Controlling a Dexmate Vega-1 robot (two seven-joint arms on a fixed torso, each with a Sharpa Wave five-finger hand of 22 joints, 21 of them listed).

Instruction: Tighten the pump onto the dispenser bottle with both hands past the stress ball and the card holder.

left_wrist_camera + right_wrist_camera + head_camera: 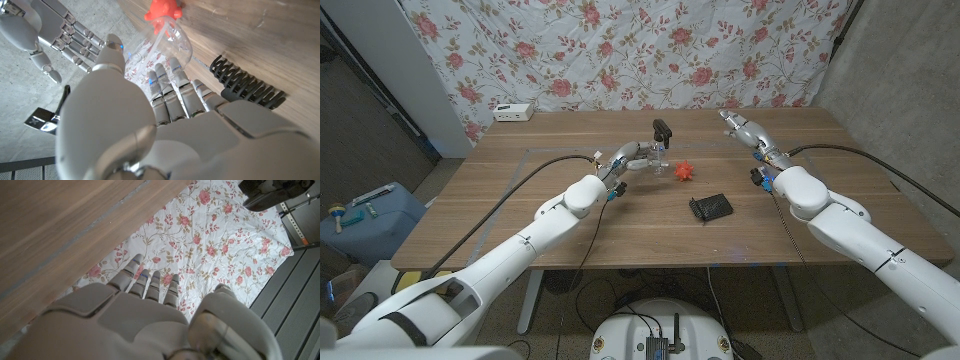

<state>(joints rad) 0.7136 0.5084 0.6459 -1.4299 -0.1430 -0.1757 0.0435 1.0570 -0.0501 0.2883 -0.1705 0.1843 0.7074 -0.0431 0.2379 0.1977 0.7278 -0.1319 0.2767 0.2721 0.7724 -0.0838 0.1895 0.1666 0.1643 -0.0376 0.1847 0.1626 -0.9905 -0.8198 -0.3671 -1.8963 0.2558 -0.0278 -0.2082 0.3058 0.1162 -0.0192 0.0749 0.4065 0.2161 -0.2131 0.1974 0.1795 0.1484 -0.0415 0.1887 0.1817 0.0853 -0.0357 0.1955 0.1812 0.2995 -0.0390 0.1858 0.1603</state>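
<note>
Wooden table (620, 225) before floral cloth (620, 50).

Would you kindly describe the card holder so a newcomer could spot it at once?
On the wooden table, look between the two arms, nearer the front edge than the red stress ball. The card holder is the flat black ribbed rack, the only dark thing lying low there.

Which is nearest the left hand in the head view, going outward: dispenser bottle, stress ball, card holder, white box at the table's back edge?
1. Dispenser bottle: at the left hand, which grips it.
2. Stress ball: just right of the bottle.
3. Card holder: nearer the front, right.
4. White box: far back left.
</note>
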